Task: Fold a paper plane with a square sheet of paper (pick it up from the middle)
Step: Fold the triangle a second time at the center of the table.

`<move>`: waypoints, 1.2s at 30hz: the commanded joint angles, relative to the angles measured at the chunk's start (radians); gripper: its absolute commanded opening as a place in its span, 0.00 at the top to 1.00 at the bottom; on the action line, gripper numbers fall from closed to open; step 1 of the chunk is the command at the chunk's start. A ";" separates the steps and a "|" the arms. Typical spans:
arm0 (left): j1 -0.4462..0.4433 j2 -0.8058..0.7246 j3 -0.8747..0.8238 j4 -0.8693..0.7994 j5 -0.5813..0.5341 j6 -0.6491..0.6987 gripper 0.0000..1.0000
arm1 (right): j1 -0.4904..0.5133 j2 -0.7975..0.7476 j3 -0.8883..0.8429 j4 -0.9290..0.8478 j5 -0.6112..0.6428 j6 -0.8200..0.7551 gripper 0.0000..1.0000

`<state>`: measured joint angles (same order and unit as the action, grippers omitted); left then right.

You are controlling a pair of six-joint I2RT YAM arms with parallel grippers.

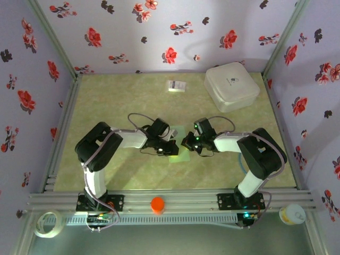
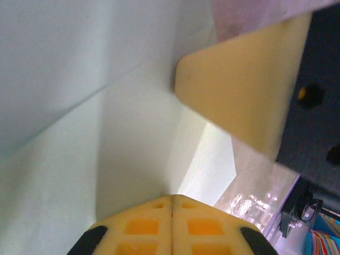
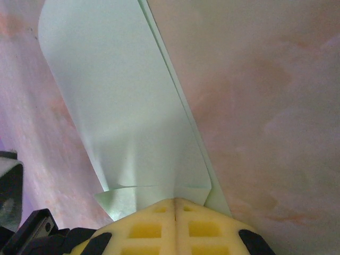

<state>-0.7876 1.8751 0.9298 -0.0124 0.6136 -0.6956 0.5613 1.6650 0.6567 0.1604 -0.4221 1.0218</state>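
The square sheet of paper (image 1: 179,151), pale mint green and partly folded, lies on the table between the two arms. My left gripper (image 1: 166,148) is on its left side. In the left wrist view its jaws (image 2: 171,197) are shut with the tips against the paper (image 2: 79,106), which shows a long crease. My right gripper (image 1: 188,142) meets the sheet from the right. In the right wrist view its jaws (image 3: 174,200) are shut on the paper's edge (image 3: 122,106), where a small flap is turned over. One finger (image 2: 239,95) of the right gripper shows in the left wrist view.
A white rounded box (image 1: 232,86) stands at the back right and a small white printed card (image 1: 176,86) lies at the back centre. An orange cap (image 1: 157,204) sits on the front rail, with a tape roll (image 1: 47,223) and a white tub (image 1: 292,214) at the near corners.
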 commanded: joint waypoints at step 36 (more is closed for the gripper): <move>0.056 -0.049 0.072 -0.127 -0.104 0.095 0.91 | -0.003 -0.255 -0.064 -0.167 0.050 -0.027 0.89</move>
<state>-0.7383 1.7966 0.9825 -0.0921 0.5312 -0.6346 0.5610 1.4452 0.6323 0.0605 -0.4019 0.9897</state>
